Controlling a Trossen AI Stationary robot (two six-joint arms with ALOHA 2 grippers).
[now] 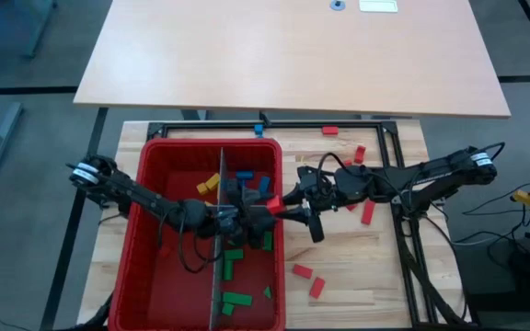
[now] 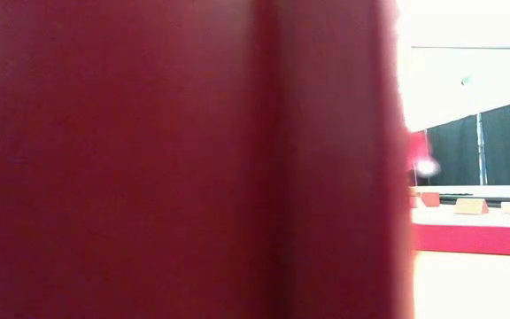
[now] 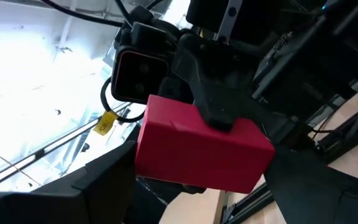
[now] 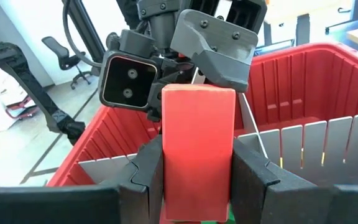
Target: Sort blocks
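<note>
Right gripper [image 4: 197, 180] is clamping a small red rectangular plastic block [image 4: 197, 146] over the big red plastic bin [image 1: 155, 276], facing the left gripper [image 1: 237, 213], whose grip is unclear. Block seems light, stiff, maybe slippery; flat sides grip best.

Pale wooden desk [image 1: 293, 55] beyond the workbench, grey floor [image 1: 17, 129], black curtain [image 2: 494, 146] — office chair [image 4: 53, 48] behind

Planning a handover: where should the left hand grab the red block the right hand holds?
Probably the free end of the red block, which juts out past the right hand. Bring the left hand head-on from the opposite side; only that end's flat faces are exposed.
</note>
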